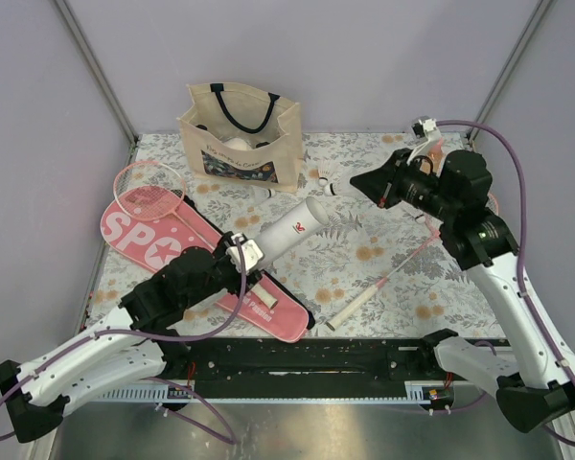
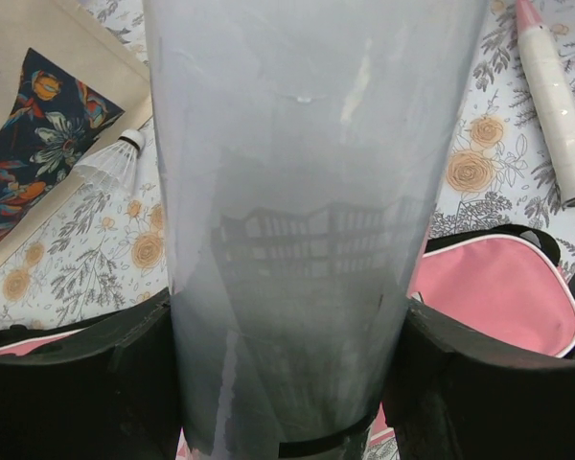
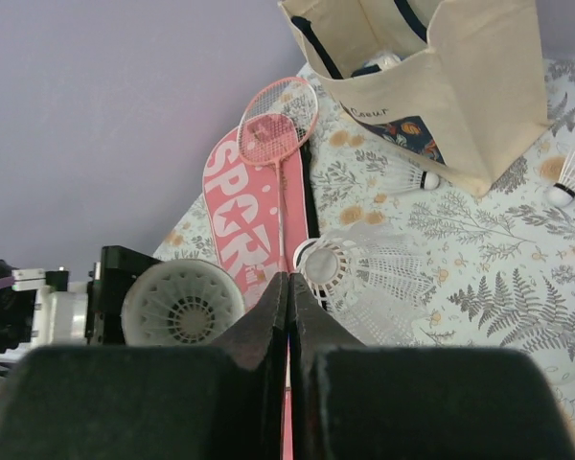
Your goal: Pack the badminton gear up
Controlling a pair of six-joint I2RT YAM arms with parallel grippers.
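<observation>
– Tube [image 1: 292,228] in the top view?
– It lies slantwise across the middle of the table [image 1: 402,278], with its lower-left end clamped in the left gripper [image 1: 244,251]. The case [image 1: 139,235] lies at left, with one racket [image 1: 149,190] on its upper end. The second racket [image 1: 364,299] lies right of centre. The right gripper [image 1: 359,182] hovers at upper right, near a shuttlecock [image 1: 324,184] beside the tote [image 1: 240,134].
– And the left wrist view?
– The tube fills the middle, squeezed between both black fingers [image 2: 67,383]. A shuttlecock [image 2: 110,163] lies at left by the tote. A racket handle is at upper right and the case at lower right.
– Right wrist?
– The jaws are pressed tight together. A shuttlecock [image 3: 364,273] sits just past their tips, but I can't tell whether it is pinched. The tube's open mouth faces the camera at lower left. The case and racket lie beyond it.
</observation>
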